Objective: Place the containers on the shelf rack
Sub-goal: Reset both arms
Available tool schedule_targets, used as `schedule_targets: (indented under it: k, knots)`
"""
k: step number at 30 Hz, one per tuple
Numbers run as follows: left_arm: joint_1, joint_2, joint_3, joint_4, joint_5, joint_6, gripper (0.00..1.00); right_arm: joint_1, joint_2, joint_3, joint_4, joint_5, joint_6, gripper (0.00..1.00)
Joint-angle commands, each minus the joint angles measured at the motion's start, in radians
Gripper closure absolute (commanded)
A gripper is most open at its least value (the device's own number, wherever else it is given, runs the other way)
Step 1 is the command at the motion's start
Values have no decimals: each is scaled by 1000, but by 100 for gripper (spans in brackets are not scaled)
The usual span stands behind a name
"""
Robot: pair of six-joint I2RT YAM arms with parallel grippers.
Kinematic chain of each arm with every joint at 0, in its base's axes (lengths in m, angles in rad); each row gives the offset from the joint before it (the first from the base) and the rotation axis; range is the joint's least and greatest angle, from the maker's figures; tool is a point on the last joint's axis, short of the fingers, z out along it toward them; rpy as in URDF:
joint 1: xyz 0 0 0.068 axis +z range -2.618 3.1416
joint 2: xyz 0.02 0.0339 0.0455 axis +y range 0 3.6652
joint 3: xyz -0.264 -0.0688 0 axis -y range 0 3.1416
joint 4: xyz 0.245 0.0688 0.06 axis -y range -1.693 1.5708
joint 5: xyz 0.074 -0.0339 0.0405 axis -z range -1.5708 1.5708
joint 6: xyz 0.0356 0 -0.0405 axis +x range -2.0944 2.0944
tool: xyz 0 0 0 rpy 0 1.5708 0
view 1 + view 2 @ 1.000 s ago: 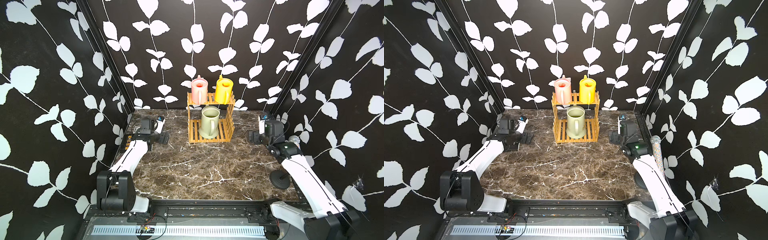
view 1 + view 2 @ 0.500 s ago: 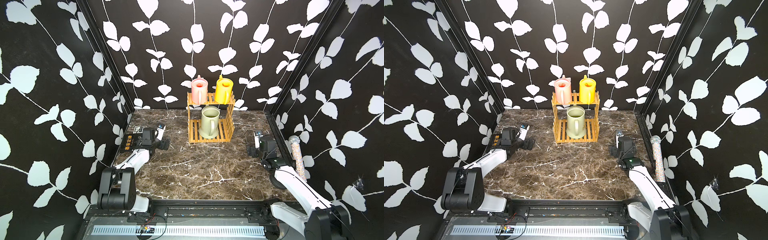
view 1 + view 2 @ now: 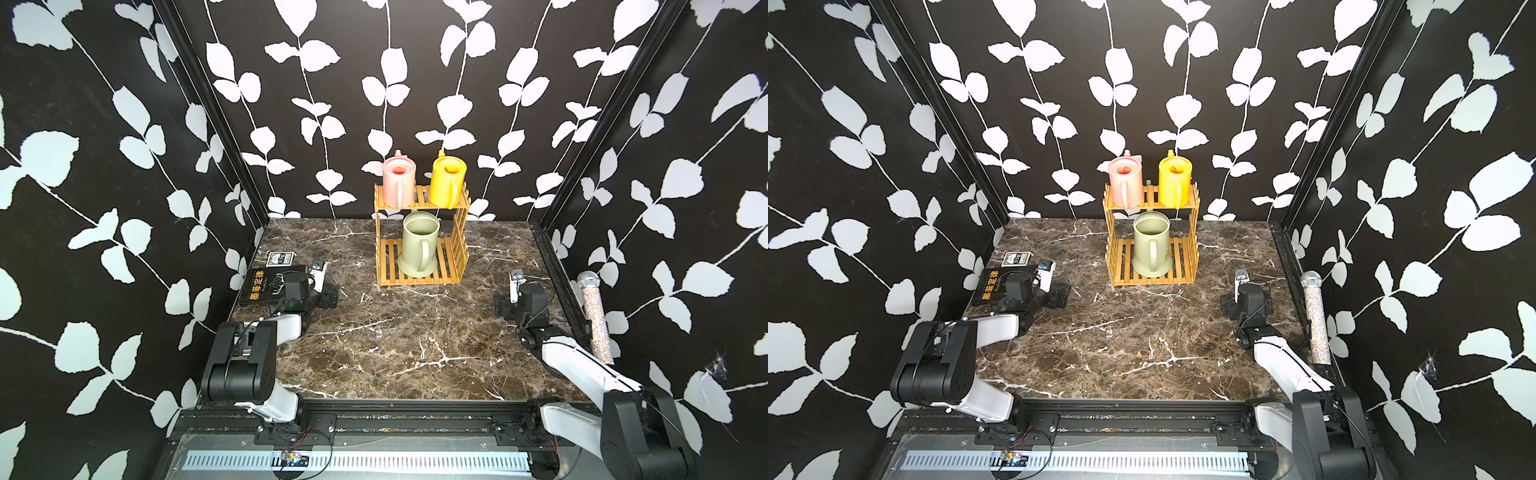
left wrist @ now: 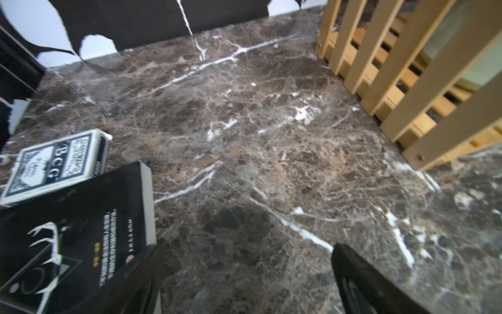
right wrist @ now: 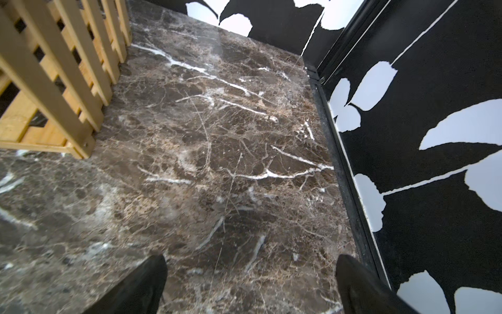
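Three watering cans are standing upright on the one two-tier shelf rack [image 3: 388,266] at the back of the marble table [image 3: 415,340]. Two are sharing the top tier, the pink can [image 3: 398,178] beside the yellow can [image 3: 446,180], and an orange-red patch is showing through each top opening, though what it is cannot be told. The single green can [image 3: 417,245] is sitting on the bottom tier, its wide mouth showing only its own green inside. One black book [image 3: 266,286], one deck of cards [image 3: 281,258] and one glittery microphone [image 3: 594,320] are off to the sides. The left gripper [image 4: 241,266] is hanging beside the book with its jaws spread wide and gripping nothing. The right gripper [image 5: 250,267] is likewise gaping over bare marble, well apart from the rack.
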Motion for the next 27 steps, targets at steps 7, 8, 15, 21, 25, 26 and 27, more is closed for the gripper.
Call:
schedule_targets:
  k: [7, 8, 15, 21, 25, 26, 27]
  knots:
    - [15, 6, -105, 281, -96, -58, 1, -32, 78, -19, 229, -19, 5, 1]
    - [15, 12, -119, 304, -105, -60, 1, -34, 88, -17, 242, -20, 7, 1]
    - [14, 41, -137, 363, -117, -65, 1, -45, 148, 8, 265, -23, 23, 1]
    - [14, 39, -135, 358, -119, -63, 1, -46, 167, -21, 337, -25, 60, 1]
    - [15, 38, -137, 357, -119, -63, 1, -53, 215, -13, 378, -72, 106, 1]
    - [14, 36, -136, 352, -118, -63, 1, -53, 229, -2, 374, -69, 105, 1]
    - [14, 33, -134, 346, -117, -63, 1, -54, 239, 1, 379, -60, 107, 1]
